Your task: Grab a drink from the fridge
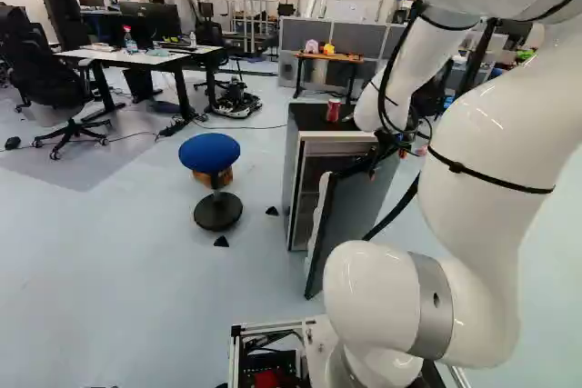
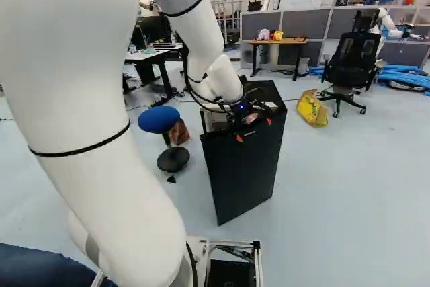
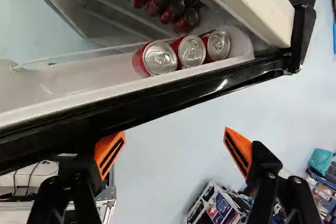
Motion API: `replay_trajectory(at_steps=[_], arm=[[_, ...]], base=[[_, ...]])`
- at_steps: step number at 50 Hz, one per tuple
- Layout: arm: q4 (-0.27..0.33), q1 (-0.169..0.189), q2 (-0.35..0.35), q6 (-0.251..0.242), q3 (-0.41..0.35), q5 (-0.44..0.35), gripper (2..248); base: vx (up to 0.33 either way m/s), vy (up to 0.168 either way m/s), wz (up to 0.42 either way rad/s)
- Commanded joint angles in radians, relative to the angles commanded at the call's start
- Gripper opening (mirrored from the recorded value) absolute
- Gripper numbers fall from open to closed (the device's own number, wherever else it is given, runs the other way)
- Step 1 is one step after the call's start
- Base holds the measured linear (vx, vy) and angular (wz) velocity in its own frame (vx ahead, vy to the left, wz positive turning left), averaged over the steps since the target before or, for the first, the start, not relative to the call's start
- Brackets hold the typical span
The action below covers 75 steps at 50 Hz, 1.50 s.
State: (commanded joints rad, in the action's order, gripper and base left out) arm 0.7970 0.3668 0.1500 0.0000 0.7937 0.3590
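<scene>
Three red cans [image 3: 160, 59] in the door shelf [image 3: 79, 83], near its corner closest to the fridge [image 3: 247, 3]; probably slippery, weighty if full, dentable; best pinched gently below the rim; gripper [image 3: 173, 136] wide apart, empty.

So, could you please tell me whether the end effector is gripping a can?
No, the end effector stands open, and the three nearest cans sit in the door shelf.
</scene>
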Motion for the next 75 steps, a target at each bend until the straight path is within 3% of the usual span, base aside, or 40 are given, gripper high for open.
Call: replay_trajectory(at_steps=[36, 75], arm=[[-0.014, -0.037, 0.052, 0.0, 0.061, 0.012, 247], [-0.142, -0.085, 0.098, 0.0, 0.117, 0.121, 247]], base=[[0.0, 0.0, 0.0], [0.0, 0.0, 0.0]])
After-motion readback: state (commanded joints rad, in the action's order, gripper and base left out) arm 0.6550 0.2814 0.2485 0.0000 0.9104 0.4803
